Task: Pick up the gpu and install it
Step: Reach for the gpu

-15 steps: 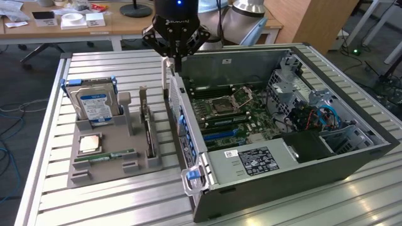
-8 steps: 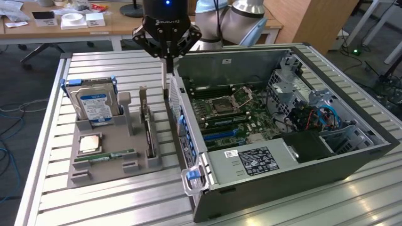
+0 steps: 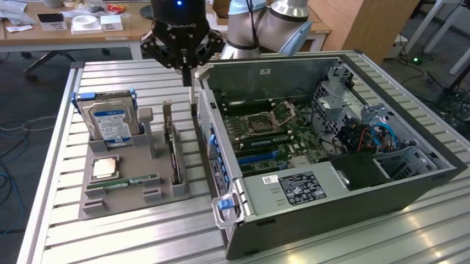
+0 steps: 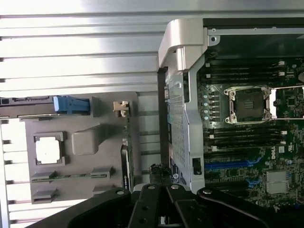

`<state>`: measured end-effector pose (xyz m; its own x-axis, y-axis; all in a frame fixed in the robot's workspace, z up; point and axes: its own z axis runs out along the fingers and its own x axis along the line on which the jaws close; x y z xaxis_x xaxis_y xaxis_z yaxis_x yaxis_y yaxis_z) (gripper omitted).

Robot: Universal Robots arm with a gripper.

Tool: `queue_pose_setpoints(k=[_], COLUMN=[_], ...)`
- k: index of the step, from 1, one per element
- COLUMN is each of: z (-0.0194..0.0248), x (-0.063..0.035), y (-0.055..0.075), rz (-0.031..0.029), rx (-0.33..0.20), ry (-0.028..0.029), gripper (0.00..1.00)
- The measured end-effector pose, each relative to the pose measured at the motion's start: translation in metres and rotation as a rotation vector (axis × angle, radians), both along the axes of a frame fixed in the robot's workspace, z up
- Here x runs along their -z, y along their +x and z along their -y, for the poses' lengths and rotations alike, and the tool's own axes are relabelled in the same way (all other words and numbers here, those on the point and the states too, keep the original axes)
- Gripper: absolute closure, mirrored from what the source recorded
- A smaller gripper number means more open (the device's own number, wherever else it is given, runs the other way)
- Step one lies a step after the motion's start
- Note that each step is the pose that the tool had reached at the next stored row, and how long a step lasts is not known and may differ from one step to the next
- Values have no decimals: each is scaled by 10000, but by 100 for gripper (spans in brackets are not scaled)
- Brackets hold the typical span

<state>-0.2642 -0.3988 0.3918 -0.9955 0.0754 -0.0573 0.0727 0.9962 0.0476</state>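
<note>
The black claw (image 3: pixel 189 81) is hanging clenched on nothing, fingertips pressed together, over the gap between the grey moulded parts tray (image 3: pixel 129 199) and the open dark metal computer case (image 3: pixel 367 203). The gpu (image 3: pixel 175 158), a thin dark card with a silvery bracket, is standing on edge in a tray slot just below the claw, probably kept upright so its top edge is offering a grip.

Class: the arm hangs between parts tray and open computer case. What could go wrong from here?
1. The pincer is shut; lowered like that, it may strike the gpu instead of gripping it.
2. The gpu stands on edge beside the case wall, so the pincer could clip that wall.
</note>
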Motion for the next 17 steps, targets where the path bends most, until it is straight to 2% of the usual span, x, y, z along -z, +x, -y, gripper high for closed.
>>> queue_pose_setpoints(k=[8, 17], z=[-3, -6], x=[7, 16], y=[-215, -382], rz=[23, 27], rx=[2, 5], ry=[0, 0], gripper=[89, 89])
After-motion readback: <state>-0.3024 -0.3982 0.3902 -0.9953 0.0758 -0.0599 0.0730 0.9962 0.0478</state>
